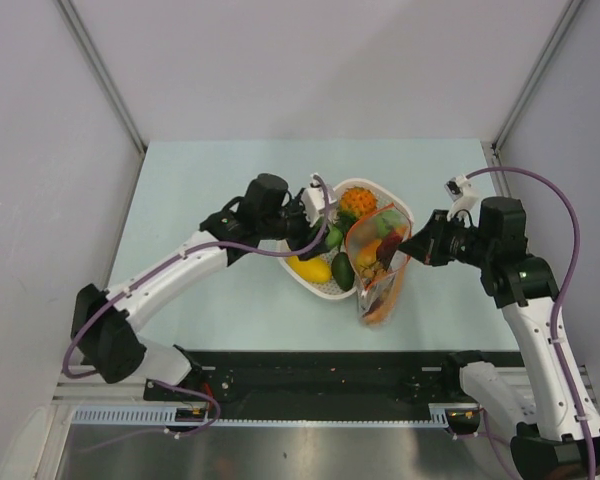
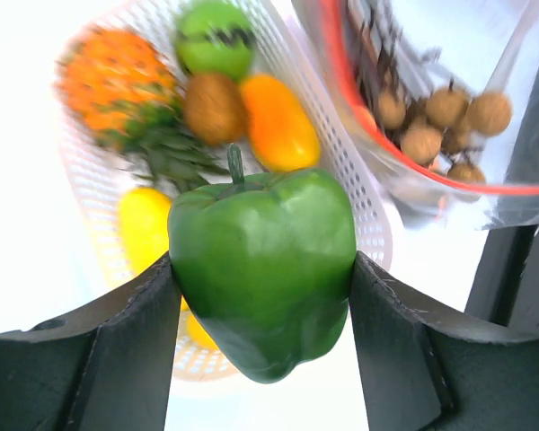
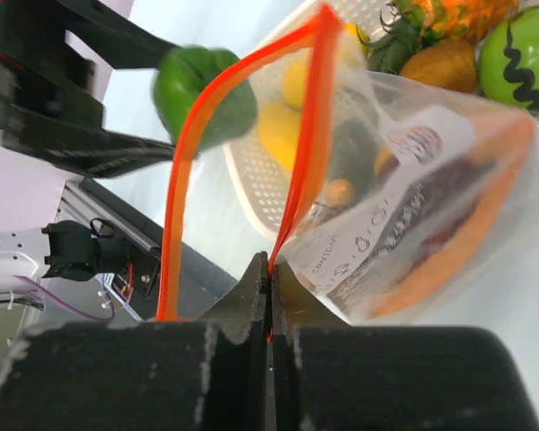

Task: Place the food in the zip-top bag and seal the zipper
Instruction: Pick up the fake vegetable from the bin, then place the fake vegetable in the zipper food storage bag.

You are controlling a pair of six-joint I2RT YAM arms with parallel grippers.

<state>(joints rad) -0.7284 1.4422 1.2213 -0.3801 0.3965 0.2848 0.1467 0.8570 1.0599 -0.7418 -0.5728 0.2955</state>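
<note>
Left pincer (image 2: 262, 310) clamps a green pepper (image 2: 260, 251) above the basket (image 2: 364, 215), while the right pincer (image 3: 271, 274) pinches the zipper (image 3: 181, 171), holding the zip-top bag (image 3: 404, 180) open against the basket's rim, so the floppy mouth could sag and block the pepper

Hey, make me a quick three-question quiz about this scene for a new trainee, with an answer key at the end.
1. True or false: the left gripper is clamped on a green pepper.
2. How does the right gripper stand relative to the zip-top bag? A: open, clear of it. B: shut on its zipper edge. C: reaching inside it.
3. In the left wrist view, which food shows through the bag's clear plastic?

Key:
1. True.
2. B.
3. The brown berry cluster.
</note>
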